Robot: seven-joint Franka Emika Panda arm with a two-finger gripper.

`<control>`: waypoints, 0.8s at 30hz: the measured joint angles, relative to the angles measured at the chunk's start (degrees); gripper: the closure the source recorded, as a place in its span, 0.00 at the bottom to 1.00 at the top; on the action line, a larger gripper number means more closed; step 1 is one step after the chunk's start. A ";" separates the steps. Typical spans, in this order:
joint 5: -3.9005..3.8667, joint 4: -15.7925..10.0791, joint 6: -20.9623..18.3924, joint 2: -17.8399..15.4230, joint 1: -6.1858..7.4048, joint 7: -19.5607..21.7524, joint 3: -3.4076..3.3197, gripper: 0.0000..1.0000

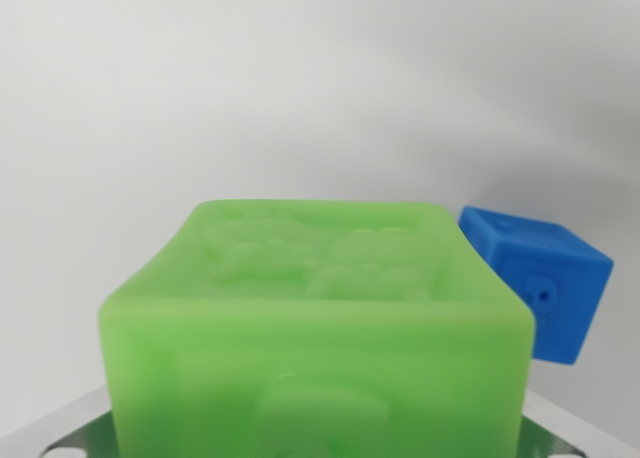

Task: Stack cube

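While a pale grey-white surface (200, 98) spreads across the whole background, blurred and without any marks, a green cube (315, 348) takes up most of the lower half of the wrist view. It sits very close to the camera, and its bottom edge runs off the frame. Its top face is tilted back toward the far side and carries a raised relief pattern, too soft to make out. A second raised shape shows on its near face, cut off by the bottom of the picture. The plastic looks slightly translucent, with rounded edges and corners.

Behind the green cube, on the wrist view's right, a blue cube (545, 288) is next in size. It is turned so that one corner edge points toward the camera, and it looks tipped. Its left part is hidden behind the upper right corner of the green cube, so whether the two touch cannot be told. A small dark dot sits on the blue cube's near face.

Smallest of all are the slivers of light grey metal of the gripper (315, 440), showing at the lower left and lower right corners, either side of the green cube's base. The fingertips themselves are hidden by the cube, but the jaws are pinching it.
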 joint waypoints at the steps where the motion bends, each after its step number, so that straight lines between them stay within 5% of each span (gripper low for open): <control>1: 0.01 0.04 -0.03 0.00 -0.08 -0.01 -0.02 1.00; 24: 0.32 1.90 -1.72 0.15 -3.64 -0.16 -0.70 1.00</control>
